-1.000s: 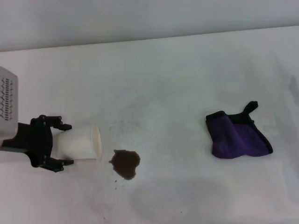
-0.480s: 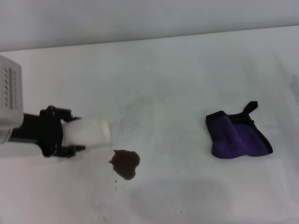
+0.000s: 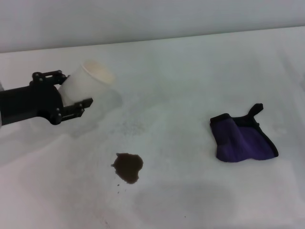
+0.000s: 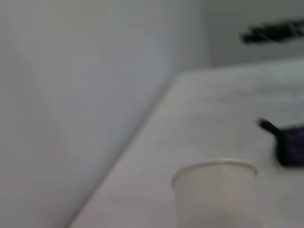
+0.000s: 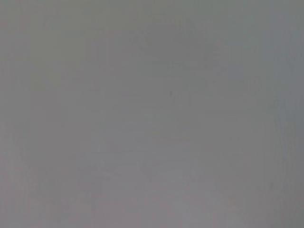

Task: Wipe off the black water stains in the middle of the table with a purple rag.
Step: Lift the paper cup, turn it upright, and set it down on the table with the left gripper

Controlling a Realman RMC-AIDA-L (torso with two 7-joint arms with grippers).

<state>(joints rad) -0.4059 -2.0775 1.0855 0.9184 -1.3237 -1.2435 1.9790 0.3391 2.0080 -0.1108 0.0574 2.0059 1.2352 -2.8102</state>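
The black water stains are a dark brown blot with a few specks on the white table, front middle. The purple rag lies folded on the table to the right, black loop tab pointing back; it also shows in the left wrist view. My left gripper is at the left, shut on a white paper cup and holds it tilted up above the table, behind and left of the stains. The cup fills the near part of the left wrist view. My right gripper shows at the top right of the left wrist view.
The table's far edge meets a pale wall. A faint grey shadow lies on the tabletop in front of the stains. The right wrist view shows only plain grey.
My left gripper has lifted the paper cup from beside the stains, moved it back and up, and turned it from lying sideways toward upright. The rag and stains have not moved.
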